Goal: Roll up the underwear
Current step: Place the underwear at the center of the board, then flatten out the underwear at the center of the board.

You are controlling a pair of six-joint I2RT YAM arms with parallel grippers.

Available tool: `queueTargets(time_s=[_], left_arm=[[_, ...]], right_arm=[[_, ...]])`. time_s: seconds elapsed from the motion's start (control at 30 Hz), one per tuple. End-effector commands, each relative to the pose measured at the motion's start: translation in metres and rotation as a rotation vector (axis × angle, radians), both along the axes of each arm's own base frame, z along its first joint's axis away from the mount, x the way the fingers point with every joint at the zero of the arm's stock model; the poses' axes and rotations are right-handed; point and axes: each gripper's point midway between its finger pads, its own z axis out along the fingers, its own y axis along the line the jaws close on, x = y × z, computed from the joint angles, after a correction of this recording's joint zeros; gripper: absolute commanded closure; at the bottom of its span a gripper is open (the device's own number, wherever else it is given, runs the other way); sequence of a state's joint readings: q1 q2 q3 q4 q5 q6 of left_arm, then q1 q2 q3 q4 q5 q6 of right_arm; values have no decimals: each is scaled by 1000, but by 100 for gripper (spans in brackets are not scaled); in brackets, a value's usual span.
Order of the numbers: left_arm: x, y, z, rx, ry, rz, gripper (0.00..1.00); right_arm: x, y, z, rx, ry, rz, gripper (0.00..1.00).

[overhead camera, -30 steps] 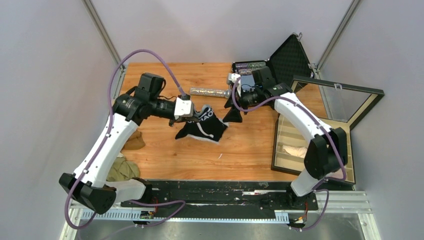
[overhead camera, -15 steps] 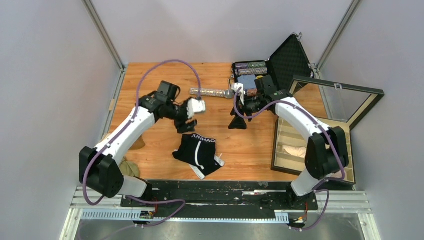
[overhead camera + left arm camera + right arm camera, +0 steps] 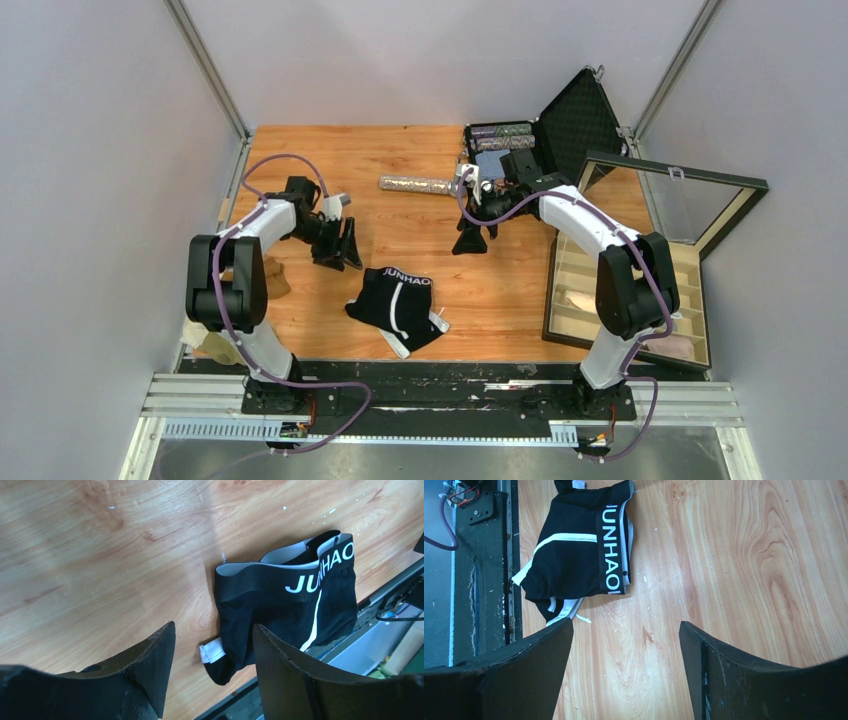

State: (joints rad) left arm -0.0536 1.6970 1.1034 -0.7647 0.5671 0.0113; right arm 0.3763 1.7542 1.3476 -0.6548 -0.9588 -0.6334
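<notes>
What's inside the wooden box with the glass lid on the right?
A cream cloth in a left compartment and a pale cloth at the near right corner. The right arm covers the middle compartments; their contents cannot be seen.

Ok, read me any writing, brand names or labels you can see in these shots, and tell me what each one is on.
"JUNHAO": white capitals on the waistband of the black underwear; a fold partly hides the N in the left wrist view.
White tag at the garment's edge: no print can be read.
Items in the open black case: too small to read.
</notes>
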Motion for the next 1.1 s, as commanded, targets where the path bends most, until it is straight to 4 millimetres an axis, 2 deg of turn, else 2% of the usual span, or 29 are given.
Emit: queueTargets(time_s=[0.0,0.27,0.43,0.5,0.6,0.63,0.73,0.8,0.83,0.87,0.9,0.93,1.0,1.07], left_arm=[[14,-11,-4,-34,17,47,37],[11,-30,-31,-47,63,-27,50],[10,-43,-37,-56,58,-59,54],[11,-48,-39,-62,56,-81,59],[9,-51,-42,-64,63,-102,71],[9,-51,-42,-62,63,-104,81],[15,-46,-34,-24,12,-137,96],[26,-41,-13,8,-77,-188,100],[37,-41,9,14,-155,-204,100],[44,-39,22,27,-221,-239,100],[56,-41,51,24,-317,-254,100],[61,-43,66,14,-377,-285,100],[76,-51,121,-21,-536,-322,100],[72,-57,156,-45,-604,-367,100]], right_arm=[[1,2,26,33,-42,-3,21],[1,-2,23,13,-47,-17,21],[-1,-3,20,4,-45,-20,21],[-2,-4,18,1,-42,-20,21],[-4,-6,15,-6,-40,-21,21],[-4,-6,13,-11,-38,-22,21],[-4,-9,9,-27,-44,-28,21],[-3,-10,8,-36,-54,-33,21],[-3,-11,8,-39,-55,-37,21],[-2,-12,8,-42,-59,-41,21],[-1,-13,8,-44,-61,-44,21],[0,-14,9,-43,-65,-51,21],[4,-15,12,-37,-65,-66,21],[7,-17,16,-31,-78,-72,21]])
